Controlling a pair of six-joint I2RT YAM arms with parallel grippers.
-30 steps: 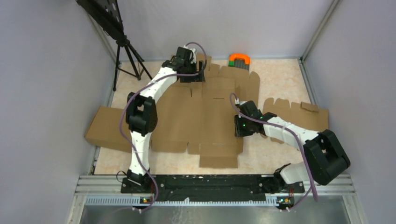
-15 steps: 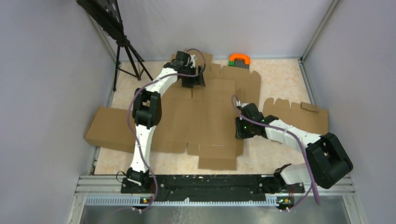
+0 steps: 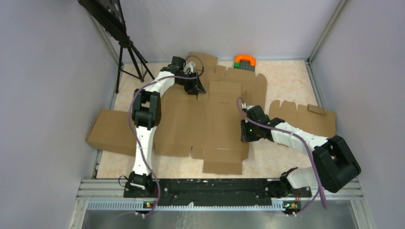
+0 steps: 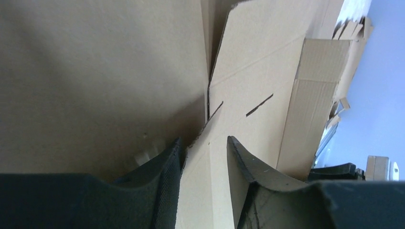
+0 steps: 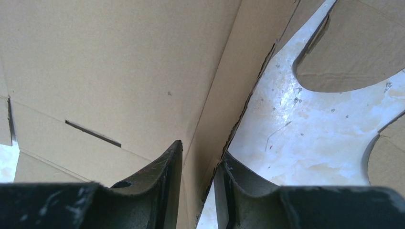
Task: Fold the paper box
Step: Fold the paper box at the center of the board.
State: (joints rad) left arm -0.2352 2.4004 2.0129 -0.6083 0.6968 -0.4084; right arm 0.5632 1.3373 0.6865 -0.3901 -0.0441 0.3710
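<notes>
The paper box [image 3: 210,121] lies opened out flat mid-tabletop [image 3: 286,81], its long axis running from the near edge to the far wall. The left gripper [image 3: 197,87] is at the far-left flaps. In the left wrist view a slit flap fills the gap between the jaws and the right finger stands clear of it, so I read the jaws as still part open and closing on the paper box. The right gripper [image 3: 243,131] is at the sheet's right edge, jaws clamped on a raised edge panel, with bare tabletop showing just beyond the cut edge. Surroundings: a plain cardboard slab [image 3: 107,131] lies just beside the box's left panel, and the left arm's elbow hangs over that side. A second die-cut sheet [image 3: 310,117] lies to the right, partly under the right forearm and apart from the box. An orange-and-green object [image 3: 245,60] sits at the far wall, near the box's far-right flap. A black tripod [image 3: 130,55] stands in the far-left corner, close to the left arm.
</notes>
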